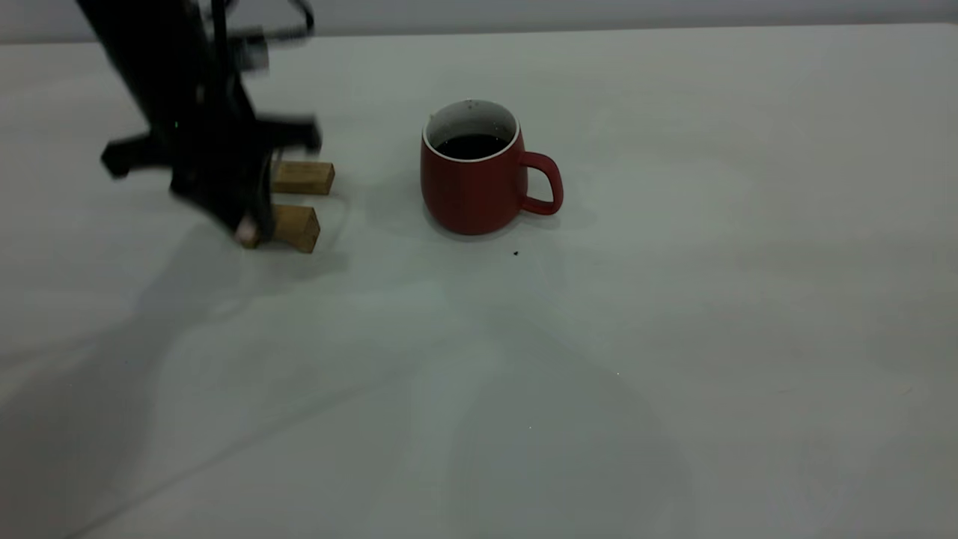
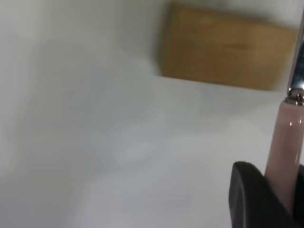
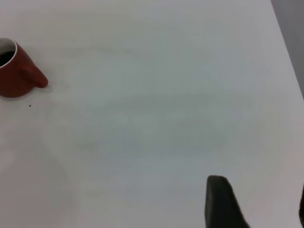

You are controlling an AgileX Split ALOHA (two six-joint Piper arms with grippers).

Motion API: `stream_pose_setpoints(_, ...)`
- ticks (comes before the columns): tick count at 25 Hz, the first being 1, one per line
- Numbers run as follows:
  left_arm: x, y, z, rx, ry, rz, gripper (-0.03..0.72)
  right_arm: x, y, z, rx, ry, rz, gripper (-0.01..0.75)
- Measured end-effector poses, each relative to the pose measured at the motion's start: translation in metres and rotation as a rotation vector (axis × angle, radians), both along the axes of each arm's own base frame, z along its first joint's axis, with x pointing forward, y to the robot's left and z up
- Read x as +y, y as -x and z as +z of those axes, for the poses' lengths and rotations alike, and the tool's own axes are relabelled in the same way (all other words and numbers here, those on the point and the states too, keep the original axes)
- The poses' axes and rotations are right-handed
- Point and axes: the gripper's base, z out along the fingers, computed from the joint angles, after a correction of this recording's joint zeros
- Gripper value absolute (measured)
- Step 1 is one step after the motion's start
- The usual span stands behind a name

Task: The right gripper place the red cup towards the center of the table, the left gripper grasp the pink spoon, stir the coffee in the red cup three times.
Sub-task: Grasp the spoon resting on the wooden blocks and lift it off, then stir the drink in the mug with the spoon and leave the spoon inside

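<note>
**Spoon in hand, cup waiting**

The red cup (image 1: 474, 180) stands upright near the middle of the worktop (image 1: 673, 337), its handle turned toward the right arm's side, the coffee (image 1: 471, 145) sitting dark and well below the white rim. Nothing touches it.

The pink spoon (image 2: 285, 147) is at the left tool (image 1: 247, 224), well apart from the cup: the left wrist view shows its pink handle pinched at one dark finger (image 2: 249, 197), the metal neck rising away from the grip. In the exterior view only a pale pink tip shows at the foot of the tool, just beside two wooden blocks (image 1: 299, 202). The tool is closed narrowly on the handle.

The right tool (image 3: 256, 209) is off to its own side, far from the cup; only one finger and the edge of the other show, with a wide gap between them and nothing held.

Judging by this, the cup is placed and the step in hand is carrying the spoon over. To do it well: lift clear of the blocks, keep the bowl end pointing down, come in above the rim's centre, then lower straight before stirring, staying off the cup wall so it does not slide or tip.
</note>
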Motion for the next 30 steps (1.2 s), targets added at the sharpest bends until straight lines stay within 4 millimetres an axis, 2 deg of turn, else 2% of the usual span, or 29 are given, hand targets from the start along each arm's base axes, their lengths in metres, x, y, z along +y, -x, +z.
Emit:
stream_pose_setpoints(4,-0.022,-0.005,0.042,0.043,0.257,0.293,0.166,0.0,0.0,0.0,0.0,0.0,0.0,0.429)
stream_pose_setpoints(9,-0.052,-0.003,0.069,0.316,0.628,0.686,0.166,0.0,0.0,0.0,0.0,0.0,0.0,0.429)
stream_pose_setpoints(13,-0.068,-0.006,0.091,0.555,0.909,0.886,0.166,0.0,0.0,0.0,0.0,0.0,0.0,0.429)
stream_pose_setpoints(16,-0.074,-0.009,0.105,0.691,1.05,0.955,0.166,0.0,0.0,0.0,0.0,0.0,0.0,0.429)
stream_pose_setpoints(22,-0.084,-0.02,0.108,0.711,1.135,1.174,0.166,0.0,0.0,0.0,0.0,0.0,0.0,0.429)
stream_pose_setpoints(25,-0.093,-0.022,0.103,0.699,1.112,1.325,0.166,0.0,0.0,0.0,0.0,0.0,0.0,0.429)
stream_pose_setpoints(30,-0.102,-0.022,0.097,0.798,1.069,1.555,0.166,0.0,0.0,0.0,0.0,0.0,0.0,0.429)
